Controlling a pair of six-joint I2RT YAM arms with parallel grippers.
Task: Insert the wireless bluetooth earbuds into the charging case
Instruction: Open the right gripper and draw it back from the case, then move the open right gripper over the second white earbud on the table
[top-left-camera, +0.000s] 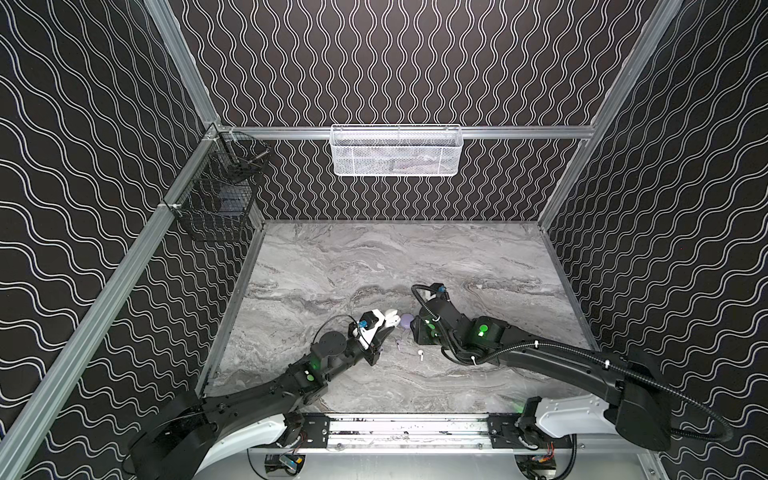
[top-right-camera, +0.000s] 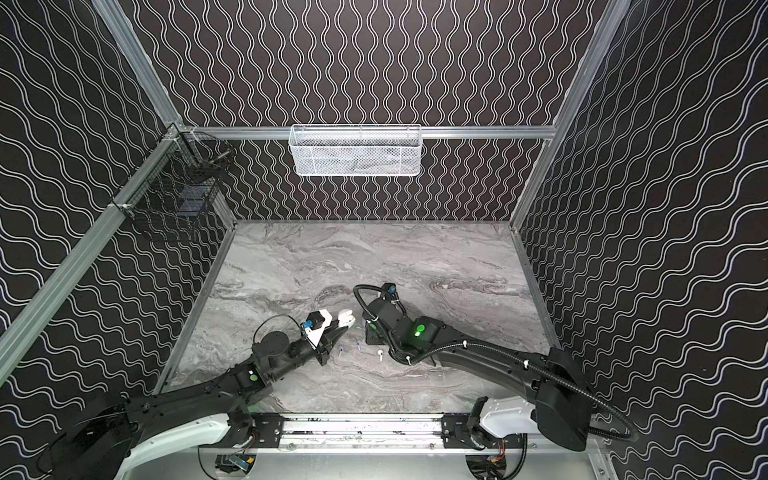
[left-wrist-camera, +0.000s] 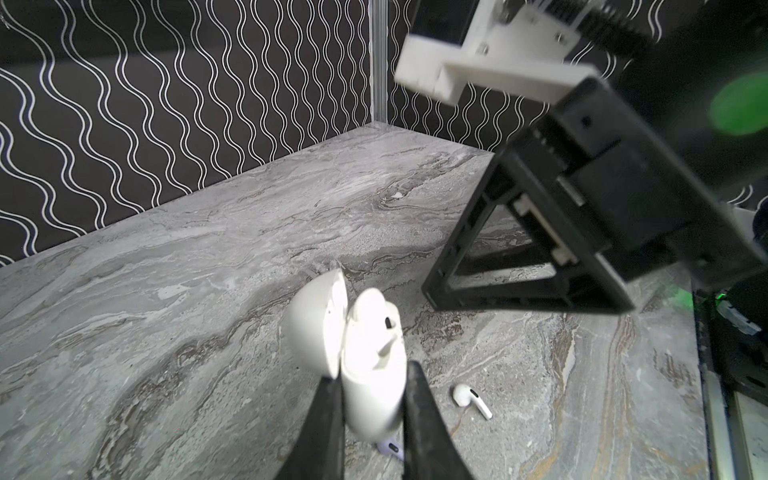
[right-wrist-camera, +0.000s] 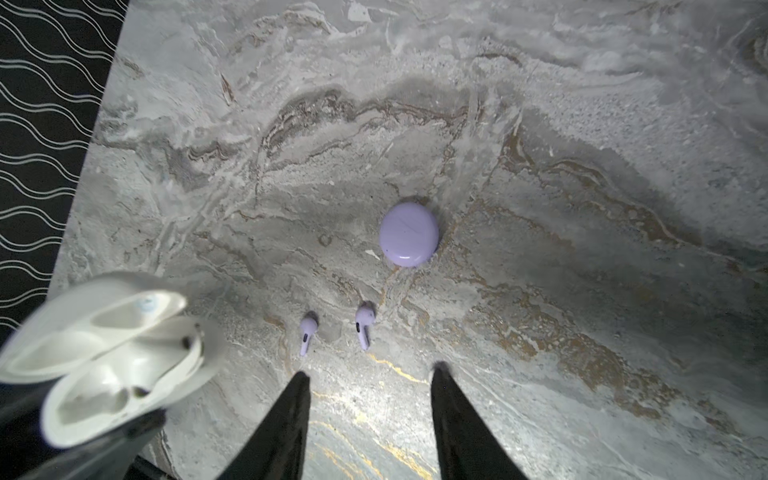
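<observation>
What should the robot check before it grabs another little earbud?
1. The white case is held by the left hand: ok, jaws shut on it.
2. The lid of the white case is open: ok.
3. The right hand is open and empty: ok.
4. The white earbud lies free on the table: ok.
5. A slot in the white case is empty: ok.
6. The purple case is open for the purple earbuds: not ok, it is shut.
</observation>
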